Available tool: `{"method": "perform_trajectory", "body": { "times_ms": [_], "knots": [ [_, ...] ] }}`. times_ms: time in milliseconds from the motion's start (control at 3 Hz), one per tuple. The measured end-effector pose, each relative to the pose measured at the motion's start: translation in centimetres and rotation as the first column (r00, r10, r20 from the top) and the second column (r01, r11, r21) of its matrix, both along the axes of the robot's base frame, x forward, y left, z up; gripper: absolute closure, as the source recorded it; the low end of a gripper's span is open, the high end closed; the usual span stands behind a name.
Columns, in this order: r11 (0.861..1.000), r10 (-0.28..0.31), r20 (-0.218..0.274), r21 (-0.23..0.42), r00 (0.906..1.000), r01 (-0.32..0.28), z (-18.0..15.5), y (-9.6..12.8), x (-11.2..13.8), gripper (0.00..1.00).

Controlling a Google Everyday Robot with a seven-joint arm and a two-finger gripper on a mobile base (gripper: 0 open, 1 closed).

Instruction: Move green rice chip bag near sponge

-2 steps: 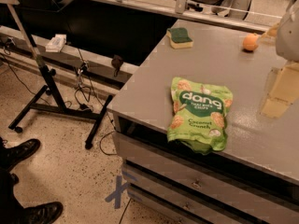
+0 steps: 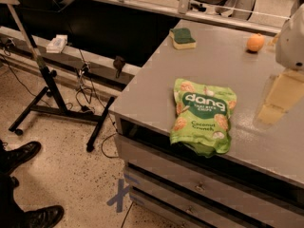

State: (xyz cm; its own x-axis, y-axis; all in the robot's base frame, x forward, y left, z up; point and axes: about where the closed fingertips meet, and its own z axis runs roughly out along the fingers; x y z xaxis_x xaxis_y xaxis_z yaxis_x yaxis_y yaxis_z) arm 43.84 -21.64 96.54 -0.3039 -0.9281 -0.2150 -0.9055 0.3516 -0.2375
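A crinkly light-green rice chip bag (image 2: 203, 114) with a dark green "dang" label lies flat at the front edge of the grey tabletop (image 2: 156, 80). The small rectangular sponge (image 2: 182, 37) (dark green scrub top, yellow foam base) sits well apart from it near the far left corner, and a round orange fruit (image 2: 255, 42) rests by the far edge. The robot's pale gripper (image 2: 276, 102) hangs over the table's right side, beside the bag and clear of it; it is fully open.
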Motion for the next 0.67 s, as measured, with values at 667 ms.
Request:
{"method": "perform_trajectory", "body": {
  "times_ms": [667],
  "knots": [
    [0.955,-0.274,-0.118,0.089,0.9546,0.285,-5.5,2.4,-1.2,0.00]
  ]
}}
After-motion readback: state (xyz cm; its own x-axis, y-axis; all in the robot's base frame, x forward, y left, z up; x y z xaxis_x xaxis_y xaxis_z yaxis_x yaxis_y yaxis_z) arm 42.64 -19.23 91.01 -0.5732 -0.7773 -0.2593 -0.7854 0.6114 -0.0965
